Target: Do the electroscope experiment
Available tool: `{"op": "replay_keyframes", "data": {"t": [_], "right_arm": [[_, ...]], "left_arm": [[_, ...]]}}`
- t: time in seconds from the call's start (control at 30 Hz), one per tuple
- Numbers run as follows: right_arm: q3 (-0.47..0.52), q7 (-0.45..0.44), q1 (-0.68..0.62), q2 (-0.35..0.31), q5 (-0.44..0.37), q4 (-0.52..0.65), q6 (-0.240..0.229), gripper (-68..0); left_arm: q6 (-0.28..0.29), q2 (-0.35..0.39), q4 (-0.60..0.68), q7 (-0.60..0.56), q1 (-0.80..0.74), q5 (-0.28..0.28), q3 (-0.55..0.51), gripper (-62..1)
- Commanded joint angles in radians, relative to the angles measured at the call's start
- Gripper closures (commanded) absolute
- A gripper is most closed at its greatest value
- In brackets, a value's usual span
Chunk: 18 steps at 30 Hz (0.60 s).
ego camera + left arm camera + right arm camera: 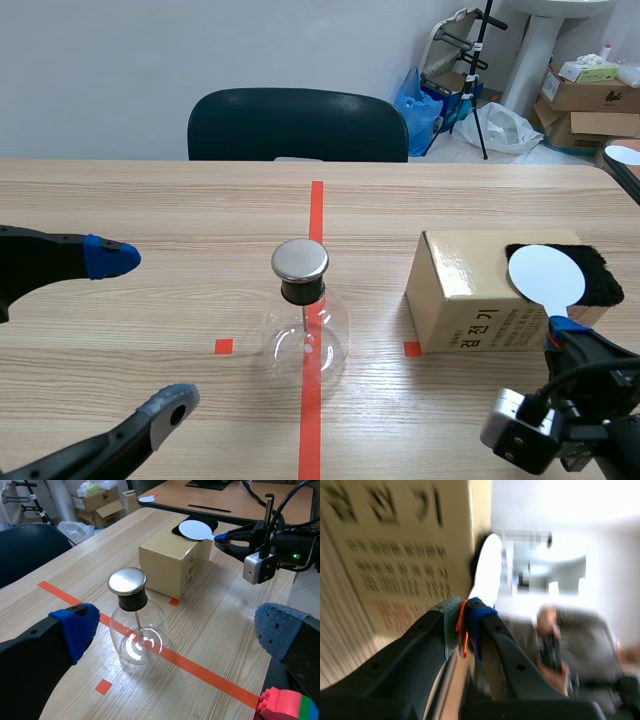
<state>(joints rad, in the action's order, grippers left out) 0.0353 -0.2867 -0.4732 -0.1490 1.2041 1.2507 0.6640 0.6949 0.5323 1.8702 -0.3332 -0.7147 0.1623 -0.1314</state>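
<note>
A glass flask is standing upright near the middle of the worktop, right on the long red tape line and between two small red squares. A black stopper with a round metal cap is closing its neck, and a thin rod is hanging down from the stopper inside the glass.

The left pincer is hovering beside the flask, on the robot's left of it. Its blue-padded fingers are spread wide apart and are gripping nothing. In the left wrist view the flask is sitting ahead of that pincer, in line with the gap between the two fingers and touching neither.

To the robot's right of the flask, a cardboard box is sitting on the worktop, near the flask but apart from it. A black furry cloth is lying on top of the box. The right pincer is clamping the thin handle of a white disc, with the fingers pressing it from both sides. The disc is lying flat over the cloth at the box's near edge; whether it is touching the cloth cannot be told.

A dark chair is standing at the far side of the worktop.
</note>
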Motion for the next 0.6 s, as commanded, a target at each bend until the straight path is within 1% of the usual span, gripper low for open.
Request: {"op": "replay_keyframes", "data": {"t": [0.0,0.03,0.07,0.13,0.17,0.2,0.23,0.27,0.3,0.33,0.37,0.4,0.43,0.47,0.5,0.57], "right_arm": [[0.010,0.118,0.005,-0.006,-0.016,0.016,0.012,-1.0],[0.010,0.130,0.005,-0.008,-0.016,0.016,0.006,-1.0],[0.010,0.098,0.005,-0.012,-0.014,0.016,-0.004,-1.0],[0.010,-0.043,0.013,-0.011,-0.015,0.016,-0.022,-1.0],[0.010,-0.066,0.014,-0.011,-0.015,0.016,-0.022,-1.1],[0.010,-0.037,0.013,-0.008,-0.015,0.016,-0.014,-1.1],[0.010,0.039,0.011,-0.008,-0.016,0.016,0.004,-1.0],[0.010,0.121,0.007,-0.006,-0.016,0.016,0.006,-1.0],[0.010,0.175,0.007,-0.006,-0.016,0.016,-0.004,-1.0],[0.010,0.167,0.008,-0.007,-0.015,0.016,-0.023,-1.0],[0.010,0.097,0.008,-0.009,-0.014,0.016,-0.034,-1.0],[0.010,0.010,0.011,-0.009,-0.014,0.016,-0.038,-1.1],[0.010,-0.057,0.014,-0.008,-0.014,0.016,-0.037,-1.0],[0.009,-0.069,0.016,-0.008,-0.015,0.017,-0.036,-1.1],[0.010,-0.022,0.016,-0.006,-0.017,0.017,-0.034,-1.0],[0.010,0.137,0.013,-0.005,-0.023,0.017,-0.029,-1.0]], "left_arm": [[0.001,-0.003,0.018,-0.014,0.001,0.014,0.006,-62.3],[0.001,-0.003,0.018,-0.014,0.001,0.014,0.006,-62.3],[0.001,-0.003,0.018,-0.013,0.001,0.014,0.006,-62.3],[0.001,-0.003,0.018,-0.013,0.001,0.013,0.006,-62.3],[0.001,-0.003,0.018,-0.013,0.001,0.013,0.006,-62.3],[0.001,-0.003,0.018,-0.013,0.001,0.013,0.006,-62.3],[0.001,-0.003,0.018,-0.013,0.001,0.013,0.006,-62.3],[0.001,-0.003,0.018,-0.013,0.001,0.013,0.006,-62.3],[0.001,-0.003,0.018,-0.013,0.001,0.013,0.006,-62.3],[0.001,-0.003,0.018,-0.014,0.001,0.013,0.006,-62.3],[0.001,-0.003,0.018,-0.014,0.001,0.014,0.006,-62.3],[0.001,-0.003,0.018,-0.014,0.001,0.014,0.006,-62.3],[0.001,-0.003,0.018,-0.015,0.001,0.014,0.006,-62.3],[0.001,-0.003,0.018,-0.015,0.001,0.014,0.006,-62.3],[0.001,-0.003,0.018,-0.016,0.001,0.014,0.006,-62.3],[0.001,-0.003,0.018,-0.017,0.001,0.014,0.006,-62.3]]}}
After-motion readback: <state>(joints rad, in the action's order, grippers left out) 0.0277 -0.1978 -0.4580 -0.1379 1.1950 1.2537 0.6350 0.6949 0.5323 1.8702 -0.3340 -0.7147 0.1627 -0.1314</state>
